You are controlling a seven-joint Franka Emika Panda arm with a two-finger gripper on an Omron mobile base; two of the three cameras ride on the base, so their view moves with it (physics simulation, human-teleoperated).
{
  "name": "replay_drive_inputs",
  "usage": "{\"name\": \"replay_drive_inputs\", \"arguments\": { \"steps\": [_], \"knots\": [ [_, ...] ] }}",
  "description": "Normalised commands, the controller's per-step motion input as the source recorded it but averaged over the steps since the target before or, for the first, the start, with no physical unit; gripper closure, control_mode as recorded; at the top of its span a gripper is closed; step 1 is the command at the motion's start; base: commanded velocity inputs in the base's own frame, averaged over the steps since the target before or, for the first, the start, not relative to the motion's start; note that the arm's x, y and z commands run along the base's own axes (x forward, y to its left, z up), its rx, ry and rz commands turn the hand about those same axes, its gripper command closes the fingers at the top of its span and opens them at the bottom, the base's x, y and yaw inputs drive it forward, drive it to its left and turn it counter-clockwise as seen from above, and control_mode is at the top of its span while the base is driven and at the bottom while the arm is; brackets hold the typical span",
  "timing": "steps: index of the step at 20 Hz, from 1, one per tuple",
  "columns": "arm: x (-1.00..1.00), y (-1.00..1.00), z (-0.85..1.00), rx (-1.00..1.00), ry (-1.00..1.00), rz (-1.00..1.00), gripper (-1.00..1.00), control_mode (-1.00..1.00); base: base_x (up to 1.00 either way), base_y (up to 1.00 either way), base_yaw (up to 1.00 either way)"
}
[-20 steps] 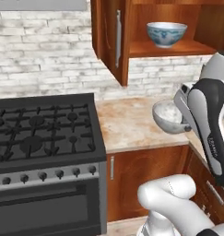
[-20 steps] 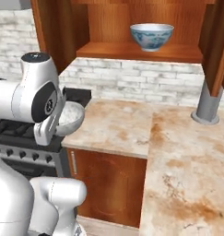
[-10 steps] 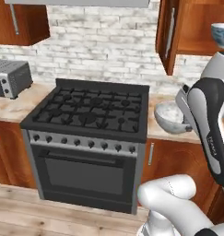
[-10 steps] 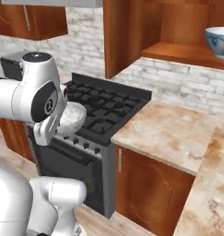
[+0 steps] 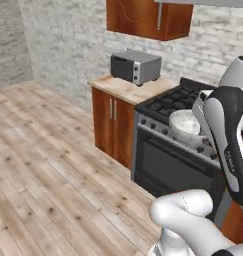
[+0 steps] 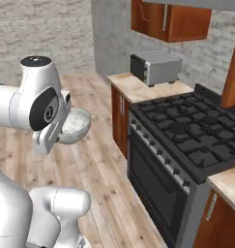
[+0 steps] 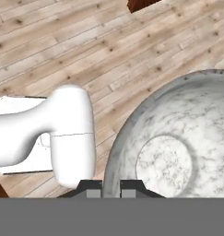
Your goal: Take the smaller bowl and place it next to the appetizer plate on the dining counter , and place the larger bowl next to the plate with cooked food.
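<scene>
The gripper (image 7: pixel 111 184) pinches the rim of the smaller bowl (image 7: pixel 178 143), carried in the air beside the arm above the wooden floor (image 5: pixel 48 170); beyond stand the black stove (image 6: pixel 186 140) and a toaster oven (image 5: pixel 135 66)

arm: white, rises at left | smaller bowl (image 6: pixel 74 126): grey-white, upright, held off the wood floor (image 6: pixel 102 160) beside the arm's head | black stove (image 6: pixel 186 140): right | toaster oven (image 6: pixel 155 68): on counter (image 6: pixel 138 88) behind stove
</scene>
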Motion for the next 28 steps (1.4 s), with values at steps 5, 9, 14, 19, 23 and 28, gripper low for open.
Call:
{"name": "replay_drive_inputs", "arguments": {
  "steps": [5,9,14,19,23,28],
  "knots": [
    [0.0,0.0,0.0,0.0,0.0,0.0,1.0,1.0,0.0,0.31,0.94],
    [0.0,0.0,0.0,0.0,0.0,0.0,1.0,1.0,0.21,0.38,0.83],
    [0.0,0.0,0.0,0.0,0.0,0.0,1.0,1.0,0.48,0.86,0.63],
    [0.0,0.0,0.0,0.0,0.0,0.0,1.0,1.0,0.67,0.96,0.47],
    [0.0,0.0,0.0,0.0,0.0,0.0,1.0,1.0,0.95,0.97,0.31],
    [0.0,0.0,0.0,0.0,0.0,0.0,1.0,1.0,1.0,1.0,0.32]
  ]
}}
